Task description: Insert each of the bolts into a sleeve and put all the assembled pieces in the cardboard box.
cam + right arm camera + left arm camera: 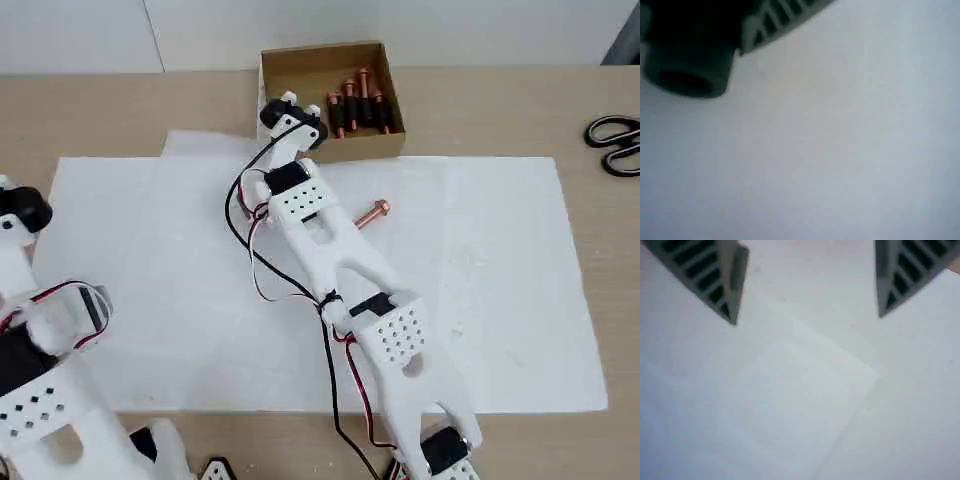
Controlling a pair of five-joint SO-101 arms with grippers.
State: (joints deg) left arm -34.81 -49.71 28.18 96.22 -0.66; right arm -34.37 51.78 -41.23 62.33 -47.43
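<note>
A black sleeve [690, 70] sits in my right gripper [735, 47], which is shut on it just above the white paper. In the high view this gripper [291, 112] is at the front left corner of the cardboard box [282, 62]. Several copper bolts fitted in black sleeves [358, 108] lie in the right half of the box. One bare copper bolt [372, 212] lies on the paper beside the right arm. My left gripper [807, 315] hangs open over bare paper, nothing between its fingers [725, 285]; its arm [45, 340] is at the table's left front.
A white paper sheet [500, 290] covers the middle of the wooden table. Black-handled scissors [615, 138] lie at the right edge. The right arm's red and black cables [262, 262] loop over the paper to its left.
</note>
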